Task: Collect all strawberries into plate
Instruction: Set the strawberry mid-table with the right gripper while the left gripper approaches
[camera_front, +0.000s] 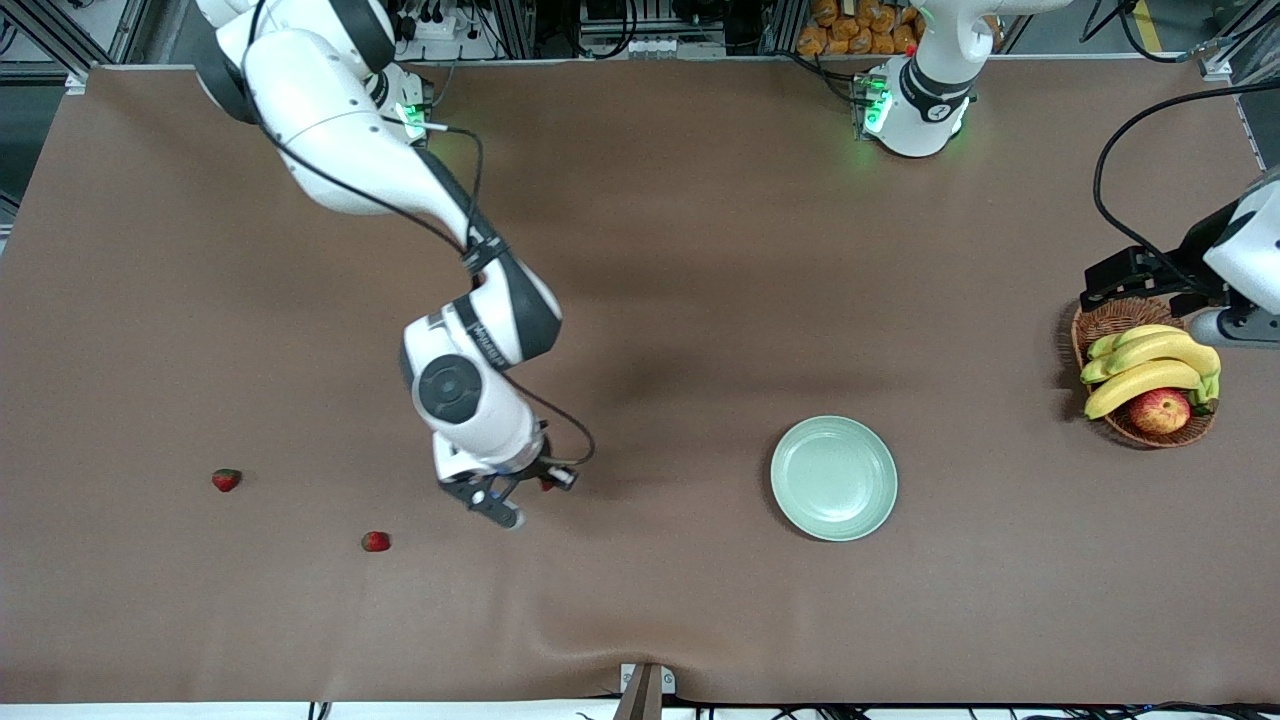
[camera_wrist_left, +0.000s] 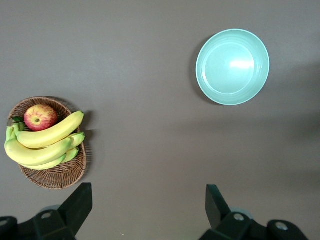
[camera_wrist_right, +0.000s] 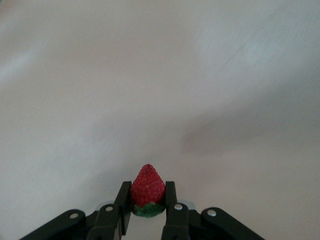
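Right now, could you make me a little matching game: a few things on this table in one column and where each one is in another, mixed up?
1. apple
2. plate
3. right claw
4. left claw

a. open, up over the basket end
b. in the basket beside the bananas
c. bare on the cloth
d. shut on a strawberry

Pairs: 1-b, 2-c, 3-d, 4-a

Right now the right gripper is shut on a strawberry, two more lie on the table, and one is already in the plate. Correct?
Not quite: the plate holds nothing, as the front view shows. The rest stands: the right gripper is shut on a strawberry over the table, and two strawberries lie toward the right arm's end. The left gripper waits open near the basket.
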